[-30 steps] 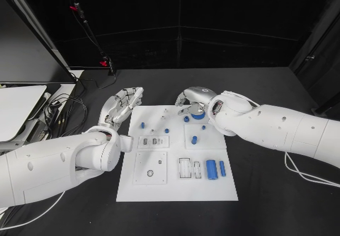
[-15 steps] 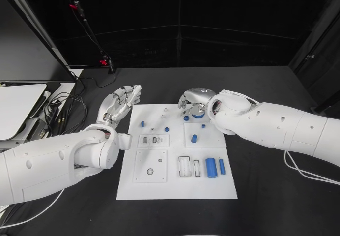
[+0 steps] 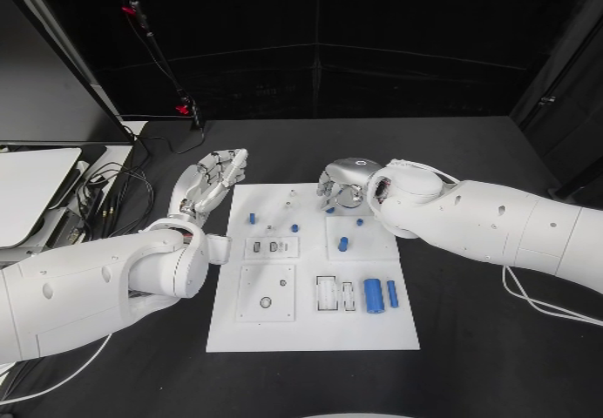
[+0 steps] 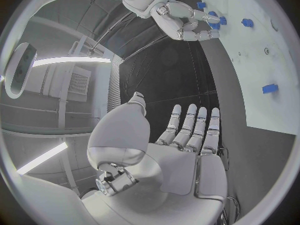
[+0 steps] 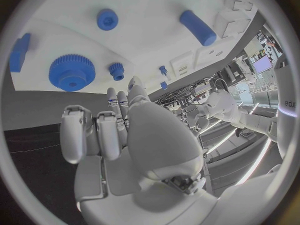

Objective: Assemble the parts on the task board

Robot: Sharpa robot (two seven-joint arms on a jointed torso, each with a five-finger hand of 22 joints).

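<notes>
The right hand [image 3: 341, 186] hangs over the far edge of the task board [image 3: 315, 335], its fingers [image 5: 87, 135] curled downward and close together; nothing shows in its grasp. Just below its fingertips sits a large blue gear [image 5: 70, 73], with a small blue gear [image 5: 116, 70] beside it. The left hand [image 3: 207, 185] is held flat beyond the board's far left corner, over the black table [image 3: 477, 348], fingers [image 4: 190, 127] straight and slightly spread, holding nothing and touching nothing.

On the board, a small blue peg [image 3: 252, 218] stands near the left hand's side, and another blue piece [image 3: 343, 245] lies further toward the near side on a raised square plate. Near the board's right side, a thick blue cylinder [image 3: 373, 295] lies beside a thinner blue rod [image 3: 392, 294].
</notes>
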